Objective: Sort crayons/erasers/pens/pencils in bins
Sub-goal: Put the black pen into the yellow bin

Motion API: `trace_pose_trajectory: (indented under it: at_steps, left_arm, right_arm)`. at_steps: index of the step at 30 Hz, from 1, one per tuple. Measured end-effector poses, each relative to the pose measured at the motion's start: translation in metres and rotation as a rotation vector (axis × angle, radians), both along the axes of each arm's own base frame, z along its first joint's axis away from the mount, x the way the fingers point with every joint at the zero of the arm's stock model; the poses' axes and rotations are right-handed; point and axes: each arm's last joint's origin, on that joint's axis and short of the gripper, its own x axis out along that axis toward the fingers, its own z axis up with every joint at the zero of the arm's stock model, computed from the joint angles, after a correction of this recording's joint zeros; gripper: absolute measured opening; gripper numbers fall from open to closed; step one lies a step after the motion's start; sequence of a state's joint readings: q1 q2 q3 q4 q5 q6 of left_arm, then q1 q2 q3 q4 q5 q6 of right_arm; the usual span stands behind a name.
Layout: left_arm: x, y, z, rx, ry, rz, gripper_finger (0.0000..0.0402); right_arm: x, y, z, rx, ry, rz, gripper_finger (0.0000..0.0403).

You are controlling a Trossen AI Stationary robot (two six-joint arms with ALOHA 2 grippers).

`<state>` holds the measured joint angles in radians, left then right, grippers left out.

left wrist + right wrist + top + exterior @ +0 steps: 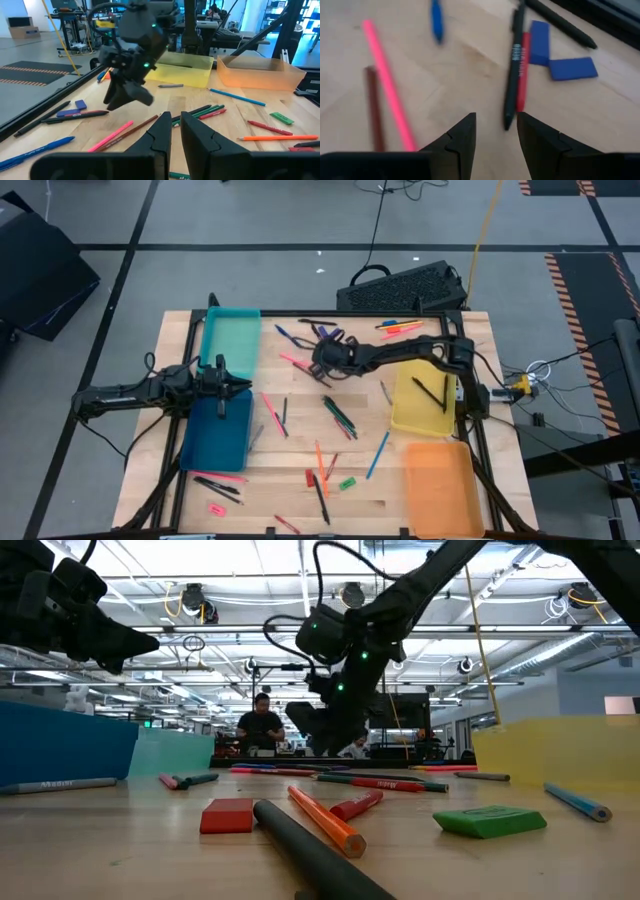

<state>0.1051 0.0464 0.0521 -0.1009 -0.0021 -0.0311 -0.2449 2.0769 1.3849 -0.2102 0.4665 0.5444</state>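
Note:
Pens, pencils, short crayons and small erasers lie scattered on the wooden table (300, 430). My right gripper (496, 132) hovers open above the far middle of the table, over a black pen (514, 75) and a red pen (523, 70) lying side by side. Two blue erasers (555, 55) lie just beyond them. A pink pencil (387, 85) and a brown pencil (372, 107) lie to one side. My left gripper (175, 127) hangs over the seam between the teal bin (232, 340) and the dark blue bin (215, 435). Its fingers stand a narrow gap apart and hold nothing.
The yellow bin (425, 395), with a black stick inside, and the orange bin (440, 485) stand along the right edge. A red eraser (227, 815), a green eraser (490, 820), an orange pencil (325, 820) and a black pen (310, 850) lie near the front edge.

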Motion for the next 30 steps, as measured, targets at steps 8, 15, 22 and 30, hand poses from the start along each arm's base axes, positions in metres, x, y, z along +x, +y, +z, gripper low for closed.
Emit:
trace_pose_trajectory:
  at_steps: [8,15,22,30]
  left_arm:
    - [0.0,0.0,0.0,0.0,0.0,0.0,0.0044]
    - [0.0,0.0,0.0,0.0,0.0,0.0,0.0044]
    - [0.0,0.0,0.0,0.0,0.0,0.0,0.0044]
    - [0.0,0.0,0.0,0.0,0.0,0.0,0.0044]
  right_arm:
    - [-0.005,-0.022,0.0,0.097,-0.071,-0.052,0.0137]
    - [-0.002,-0.026,-0.015,0.151,-0.081,-0.037,0.0117]
    - [0.003,-0.026,-0.025,0.168,-0.092,-0.004,0.0088]
    - [0.002,-0.025,-0.026,0.156,-0.068,0.034,0.005]
